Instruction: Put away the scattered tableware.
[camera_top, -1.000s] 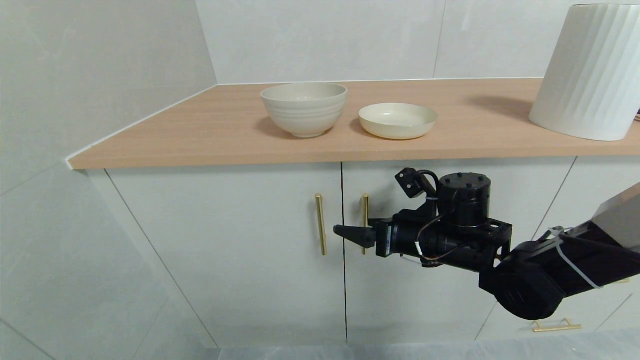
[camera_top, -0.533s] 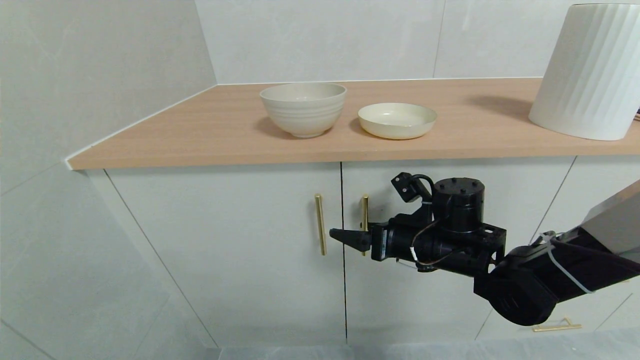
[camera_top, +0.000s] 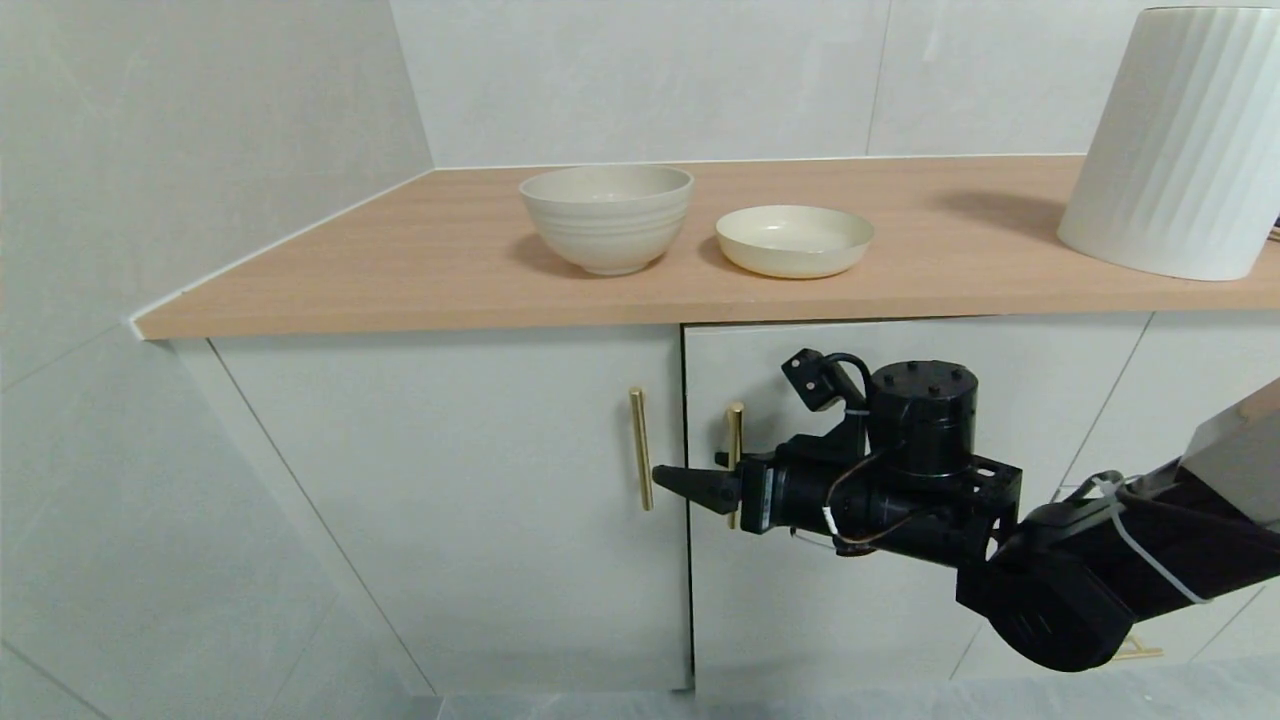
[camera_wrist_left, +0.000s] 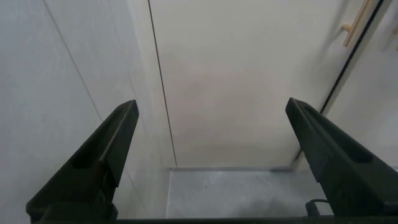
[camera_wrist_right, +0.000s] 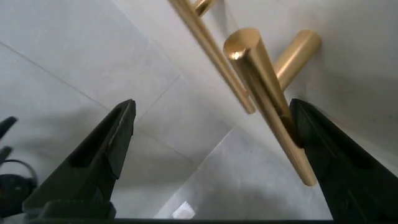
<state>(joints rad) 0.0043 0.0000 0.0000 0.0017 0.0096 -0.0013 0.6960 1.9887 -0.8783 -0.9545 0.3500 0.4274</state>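
Observation:
A deep cream bowl (camera_top: 607, 215) and a shallow cream plate (camera_top: 795, 240) stand side by side on the wooden countertop (camera_top: 400, 270). Below them, my right gripper (camera_top: 690, 485) is at the right cabinet door's gold handle (camera_top: 735, 430). In the right wrist view the handle (camera_wrist_right: 264, 87) lies between the gripper's (camera_wrist_right: 214, 162) spread fingers, close against one finger (camera_wrist_right: 323, 162), which hooks it without clamping. The right door stands slightly ajar, with a thin gap under the countertop. My left gripper (camera_wrist_left: 211, 155) is open and holds nothing, low in front of the cabinet base.
The left cabinet door is closed, and its gold handle (camera_top: 640, 450) is just beside my right gripper. A tall white ribbed container (camera_top: 1180, 140) stands on the countertop at the right. A tiled wall bounds the left side.
My right gripper shifted a little left behind the handle, and the right cabinet door has come slightly open from its closed position. The bowl and plate have not moved.

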